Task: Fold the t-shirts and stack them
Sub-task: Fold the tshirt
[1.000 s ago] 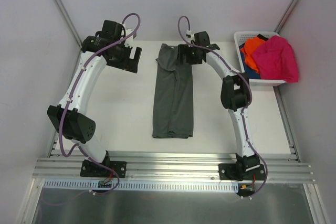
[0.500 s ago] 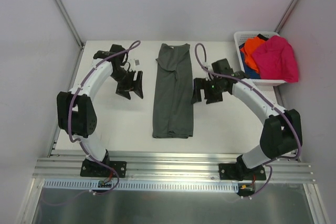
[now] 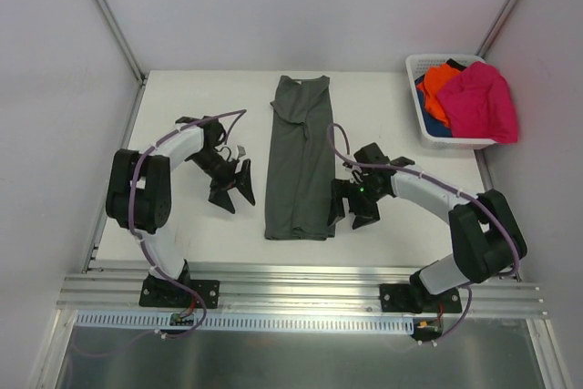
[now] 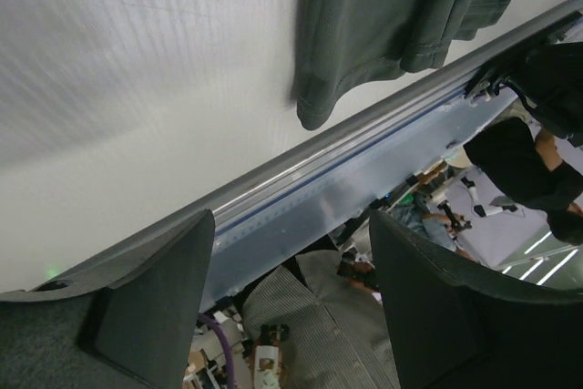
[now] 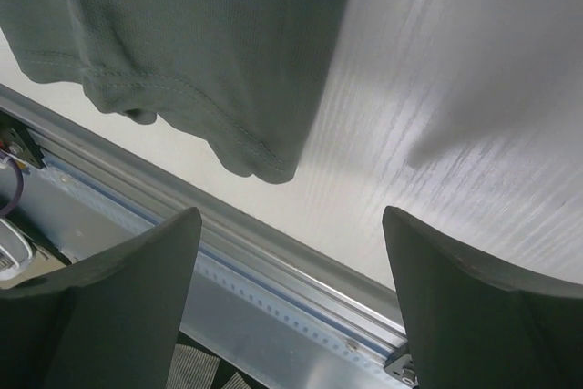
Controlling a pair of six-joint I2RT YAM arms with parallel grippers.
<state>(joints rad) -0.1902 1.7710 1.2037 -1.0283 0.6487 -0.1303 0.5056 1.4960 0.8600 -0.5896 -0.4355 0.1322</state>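
Progress: we judge the dark grey-green t-shirt (image 3: 301, 157), mid-table, folded lengthwise only; cross folds are pending. Left gripper (image 3: 235, 195) and right gripper (image 3: 347, 211) flank its near end, both spread and empty. Pink t-shirt (image 3: 481, 102) and orange t-shirt (image 3: 440, 80) lie unfolded in the basket (image 3: 455, 143).

the folded dark grey-green shirt (image 3: 301, 157) lies as a long strip down the middle of the top view and splits the table (image 3: 196, 102) into 2 lanes. the left gripper (image 3: 235, 198) stands in the left lane, near the strip. the right gripper (image 3: 347, 215) is at the strip's lower right edge. each has its fingers spread, the right one with one finger over the strip's edge. bare tabletop shows at upper left, and between the right arm and the white basket (image 3: 424, 120). that basket, heaped with a pink shirt (image 3: 481, 102) and an orange shirt (image 3: 440, 82), blocks the upper right corner. the enclosure walls (image 3: 301, 6) shut 3 sides, and the metal rail (image 3: 301, 284) bounds the bottom.
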